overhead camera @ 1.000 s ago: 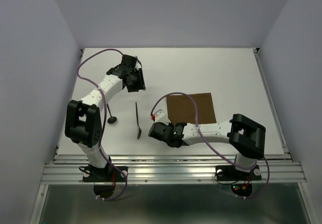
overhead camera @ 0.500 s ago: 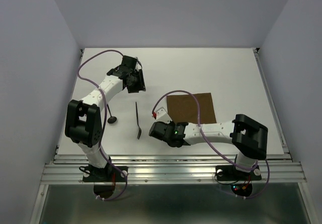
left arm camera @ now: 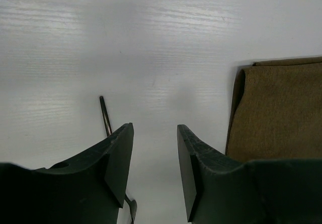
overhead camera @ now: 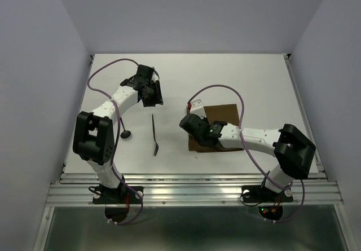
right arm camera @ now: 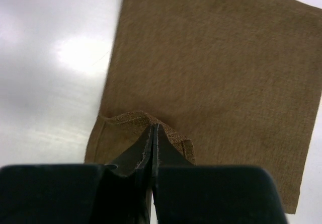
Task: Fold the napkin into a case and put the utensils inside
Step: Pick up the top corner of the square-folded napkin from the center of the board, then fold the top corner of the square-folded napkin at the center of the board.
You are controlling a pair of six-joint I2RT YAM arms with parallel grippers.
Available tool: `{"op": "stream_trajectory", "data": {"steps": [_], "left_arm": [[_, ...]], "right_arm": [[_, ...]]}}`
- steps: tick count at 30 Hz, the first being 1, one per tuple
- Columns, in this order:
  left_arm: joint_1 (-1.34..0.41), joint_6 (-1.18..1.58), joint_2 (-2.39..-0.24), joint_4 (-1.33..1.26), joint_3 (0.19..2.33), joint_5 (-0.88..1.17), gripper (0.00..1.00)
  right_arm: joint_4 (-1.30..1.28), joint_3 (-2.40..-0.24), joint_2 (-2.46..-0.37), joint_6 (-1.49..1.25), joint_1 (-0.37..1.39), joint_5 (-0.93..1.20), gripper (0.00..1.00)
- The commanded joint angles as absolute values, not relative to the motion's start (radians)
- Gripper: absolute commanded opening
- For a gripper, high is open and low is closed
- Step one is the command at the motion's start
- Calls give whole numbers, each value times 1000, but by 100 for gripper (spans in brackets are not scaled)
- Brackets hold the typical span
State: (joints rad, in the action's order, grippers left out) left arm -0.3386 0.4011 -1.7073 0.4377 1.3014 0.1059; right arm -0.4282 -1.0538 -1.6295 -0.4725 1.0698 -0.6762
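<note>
The dark brown napkin (overhead camera: 223, 118) lies flat right of centre; it fills the right wrist view (right arm camera: 216, 63). My right gripper (overhead camera: 192, 127) is shut on the napkin's near left edge (right arm camera: 151, 121) and holds that bit of cloth raised and curled over the rest. The long slender utensil (overhead camera: 153, 130) lies on the table left of the napkin. The shorter round-headed utensil (overhead camera: 125, 133) lies further left. My left gripper (overhead camera: 156, 97) is open and empty, just behind the long utensil, whose handle (left arm camera: 104, 116) shows by its left finger. The napkin's edge (left arm camera: 276, 108) shows at the right of the left wrist view.
The white table (overhead camera: 237, 76) is walled on the left, back and right. A metal rail (overhead camera: 192, 177) runs along the near edge. Purple cables loop above both arms.
My right gripper has moved from left of the napkin's near corner to back and right over the napkin, with the cloth edge pinched and lifted. The left arm has hardly moved.
</note>
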Motion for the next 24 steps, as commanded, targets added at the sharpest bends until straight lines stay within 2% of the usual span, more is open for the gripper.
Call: {"op": "stream_trajectory", "data": {"steps": [1,24], "left_arm": [[-336,393,-1680,420,1282,118,51],[-336,383,-1680,416,1266,133,51]], "right_arm": [[-312,-1032,-1571,-471,987,-646,1],[-187,-1023,-1617,-482,595,-503,1]]}}
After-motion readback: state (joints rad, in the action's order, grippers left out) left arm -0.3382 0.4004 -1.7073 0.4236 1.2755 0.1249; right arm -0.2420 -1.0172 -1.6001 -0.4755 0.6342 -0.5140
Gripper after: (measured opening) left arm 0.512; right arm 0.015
